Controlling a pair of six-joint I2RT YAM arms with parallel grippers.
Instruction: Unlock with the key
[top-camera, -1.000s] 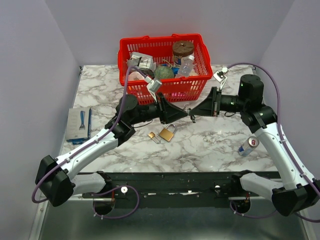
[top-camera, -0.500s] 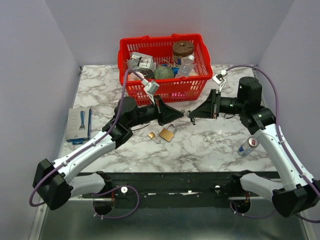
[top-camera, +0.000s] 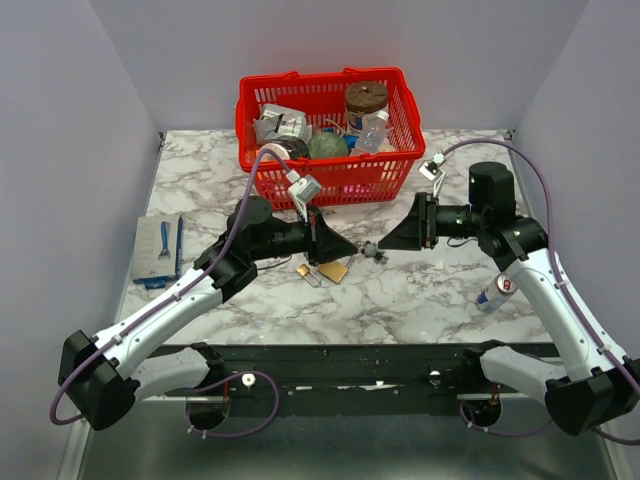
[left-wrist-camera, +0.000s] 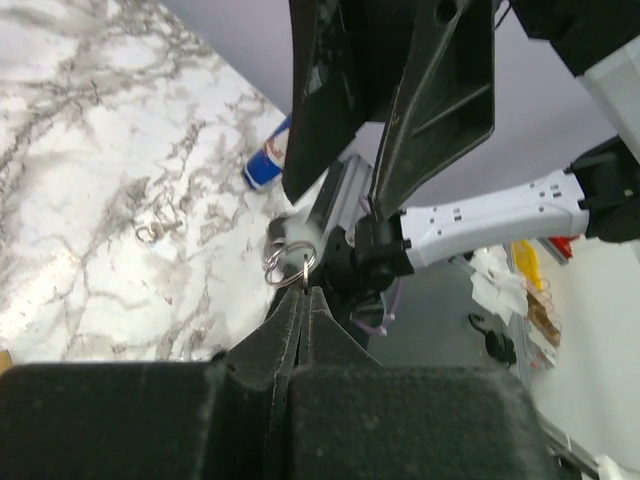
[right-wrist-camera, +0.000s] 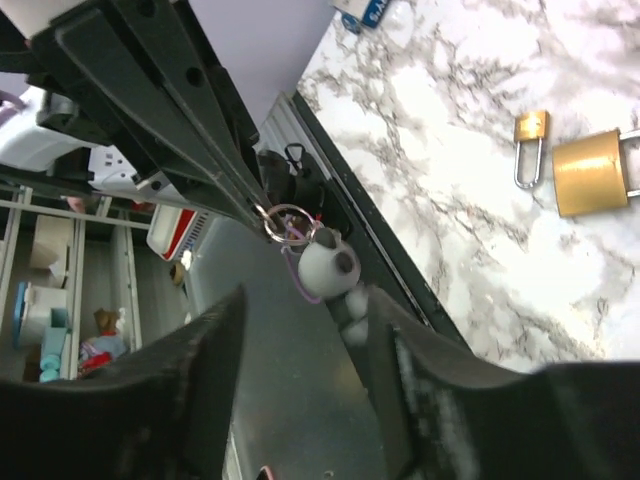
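Observation:
My left gripper (top-camera: 357, 248) is shut on the key, with its jaws pressed together in the left wrist view (left-wrist-camera: 303, 292). The key ring (left-wrist-camera: 289, 262) sticks out past the tips, and a small white-and-black charm (right-wrist-camera: 328, 267) hangs from it. The gripper hovers well above the brass padlock (top-camera: 334, 270), which lies on the marble table next to a small padlock (top-camera: 306, 272). Both locks show in the right wrist view (right-wrist-camera: 590, 172). My right gripper (top-camera: 384, 240) is open and empty, a short way right of the charm, and faces the left gripper.
A red basket (top-camera: 320, 80) full of items stands at the back centre. A drink can (top-camera: 497, 291) lies at the right, near my right arm. A blue-and-white package (top-camera: 160, 248) lies at the left edge. A loose ring (left-wrist-camera: 150, 232) lies on the marble.
My right gripper has opened and let go of the key ring. My left gripper has kept the key and moved down over the padlock.

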